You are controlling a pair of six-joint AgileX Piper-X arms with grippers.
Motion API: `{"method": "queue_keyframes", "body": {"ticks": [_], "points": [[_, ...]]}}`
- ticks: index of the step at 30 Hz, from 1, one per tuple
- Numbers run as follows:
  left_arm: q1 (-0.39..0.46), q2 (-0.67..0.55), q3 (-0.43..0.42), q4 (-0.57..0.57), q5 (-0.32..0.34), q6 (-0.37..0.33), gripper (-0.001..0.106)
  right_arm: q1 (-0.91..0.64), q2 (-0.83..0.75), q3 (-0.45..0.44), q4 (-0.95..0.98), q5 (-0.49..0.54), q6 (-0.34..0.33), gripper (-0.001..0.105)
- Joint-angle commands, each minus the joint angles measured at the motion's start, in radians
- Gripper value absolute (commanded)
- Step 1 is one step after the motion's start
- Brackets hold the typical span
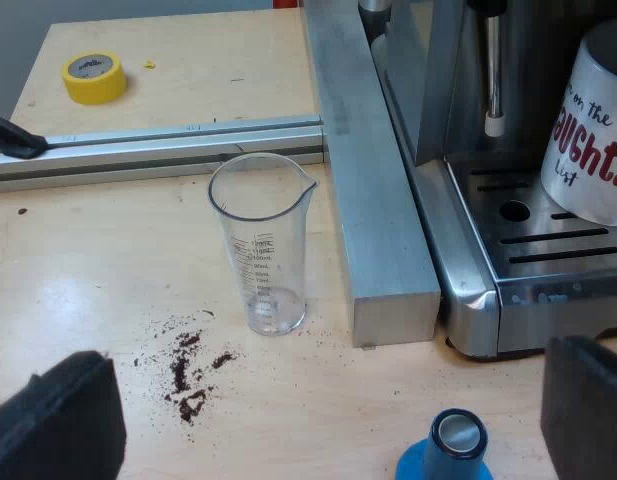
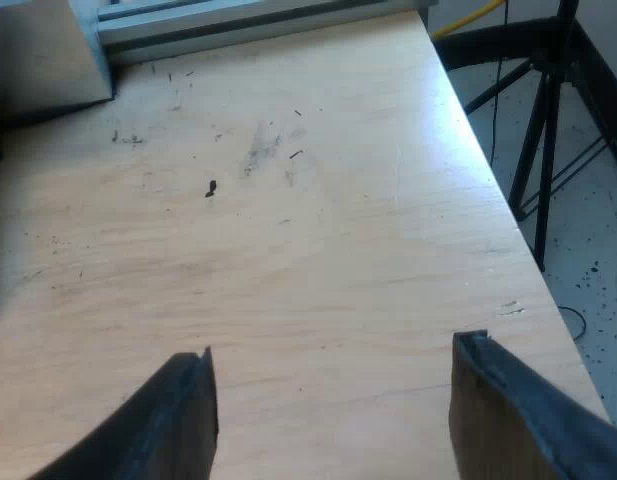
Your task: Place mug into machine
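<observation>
White mug (image 1: 594,130) seemingly on machine tray (image 1: 563,222)

The bench (image 1: 108,260) showed pale, smooth wood with a soft sheen, and the measuring glass (image 1: 260,245) was clear, glossy plastic. The espresso machine (image 1: 468,290) gleamed in brushed metal, the mug (image 1: 593,130) shone glossy white, and the bar (image 1: 373,200) alongside was dull grey metal. The blue tamper (image 1: 428,465) carried a shiny metal top, and the left end effector (image 1: 321,410) was matt black.

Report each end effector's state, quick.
Left end effector: open, holding nothing, near the blue tamper.
Right end effector: open, holding nothing, over the wooden table.
</observation>
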Motion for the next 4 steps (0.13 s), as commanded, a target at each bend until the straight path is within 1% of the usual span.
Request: {"method": "queue_keyframes", "body": {"ticks": [1,4], "points": [[0.0,-0.14,-0.001,-0.013,0.007,-0.003,0.085,0.001,-0.046,-0.007,-0.004,-0.003,-0.004,0.054],[0.0,-0.14,-0.001,-0.013,0.007,-0.003,0.085,0.001,-0.046,-0.007,-0.004,-0.003,-0.004,0.054]]}}
